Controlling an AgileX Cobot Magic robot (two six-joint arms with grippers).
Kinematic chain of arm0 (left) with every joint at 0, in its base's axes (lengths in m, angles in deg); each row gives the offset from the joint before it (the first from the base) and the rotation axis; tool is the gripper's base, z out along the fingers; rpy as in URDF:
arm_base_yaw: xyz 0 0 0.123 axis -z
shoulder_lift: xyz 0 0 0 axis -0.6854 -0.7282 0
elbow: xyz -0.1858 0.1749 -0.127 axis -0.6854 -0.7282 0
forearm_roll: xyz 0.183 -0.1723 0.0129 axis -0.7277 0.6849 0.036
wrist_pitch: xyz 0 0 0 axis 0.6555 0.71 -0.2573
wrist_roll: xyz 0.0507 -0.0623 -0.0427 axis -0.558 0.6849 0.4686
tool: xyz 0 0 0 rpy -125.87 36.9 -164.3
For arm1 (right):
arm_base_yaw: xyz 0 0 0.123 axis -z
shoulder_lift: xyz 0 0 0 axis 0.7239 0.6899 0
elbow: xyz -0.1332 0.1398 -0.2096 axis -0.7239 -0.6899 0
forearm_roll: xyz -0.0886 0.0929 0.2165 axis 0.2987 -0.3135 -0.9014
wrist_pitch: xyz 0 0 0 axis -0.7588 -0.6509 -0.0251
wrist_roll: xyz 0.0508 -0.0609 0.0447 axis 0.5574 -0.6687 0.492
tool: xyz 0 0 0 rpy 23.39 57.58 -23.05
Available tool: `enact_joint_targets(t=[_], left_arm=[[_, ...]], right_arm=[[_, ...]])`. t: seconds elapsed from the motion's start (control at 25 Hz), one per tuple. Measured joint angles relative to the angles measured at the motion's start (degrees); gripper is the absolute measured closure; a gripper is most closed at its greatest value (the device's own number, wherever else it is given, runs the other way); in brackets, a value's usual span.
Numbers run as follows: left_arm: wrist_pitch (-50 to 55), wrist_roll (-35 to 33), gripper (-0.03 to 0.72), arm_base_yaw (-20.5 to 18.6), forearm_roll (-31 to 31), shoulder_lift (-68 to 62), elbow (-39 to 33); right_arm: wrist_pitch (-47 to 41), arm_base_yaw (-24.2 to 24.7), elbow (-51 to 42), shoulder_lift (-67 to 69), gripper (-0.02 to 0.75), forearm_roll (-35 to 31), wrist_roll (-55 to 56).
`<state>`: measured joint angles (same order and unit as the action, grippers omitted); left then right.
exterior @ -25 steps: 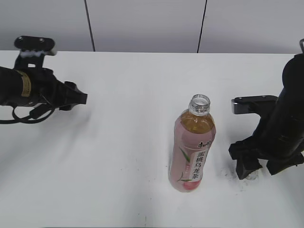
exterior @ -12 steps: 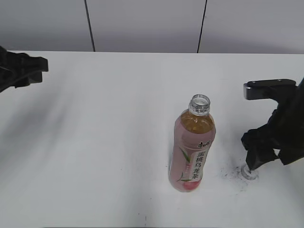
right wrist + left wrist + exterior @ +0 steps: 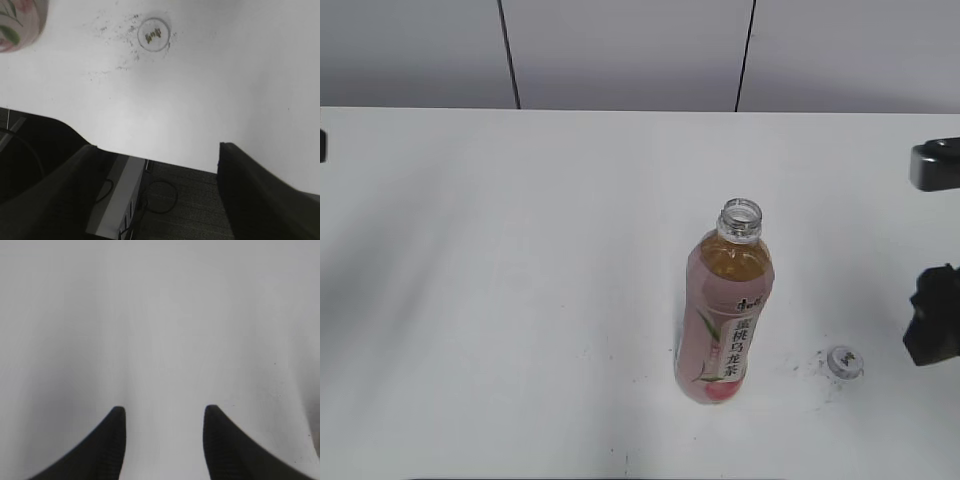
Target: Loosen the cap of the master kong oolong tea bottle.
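The master kong oolong tea bottle stands upright near the table's front, right of centre, its neck open with no cap on it. Its base shows at the top left of the right wrist view. The cap lies on the table to the bottle's right, among dark specks; it also shows in the right wrist view. My right gripper is open and empty, back beyond the cap at the table's edge; its arm shows at the right edge of the exterior view. My left gripper is open and empty over bare table.
The white table runs back to a grey panelled wall. Its edge shows in the right wrist view, with dark floor and cables below it.
My right gripper has risen away from the cap on the table and drawn back to the right. My left arm has pulled out of the exterior view to the left.
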<state>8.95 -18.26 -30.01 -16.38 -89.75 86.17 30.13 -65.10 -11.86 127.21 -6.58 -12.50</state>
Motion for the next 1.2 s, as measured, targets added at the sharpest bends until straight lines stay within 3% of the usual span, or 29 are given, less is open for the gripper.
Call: enact_joint_targets(t=[0.36, 0.64, 1.0, 1.2], left_arm=[[13.85, -0.04, 0.377, 0.00, -4.33, 22.98, -6.64], [21.05, -2.06, 0.377, 0.00, -4.52, 38.58, -11.58], [22.73, -6.93, 0.377, 0.00, -4.58, 54.32, -12.63], [22.98, -7.41, 0.377, 0.00, -4.58, 55.82, -12.63]], right_arm=[[-2.56, 0.00, -10.29, -17.83, 0.182, 2.75, 0.00], [-3.95, 0.00, -11.47, -35.89, 0.183, 2.77, -1.34], [-5.18, 0.00, -13.15, -54.81, 0.183, 4.10, -3.64], [-5.72, 0.00, -13.63, -64.51, 0.185, 4.09, -4.17]])
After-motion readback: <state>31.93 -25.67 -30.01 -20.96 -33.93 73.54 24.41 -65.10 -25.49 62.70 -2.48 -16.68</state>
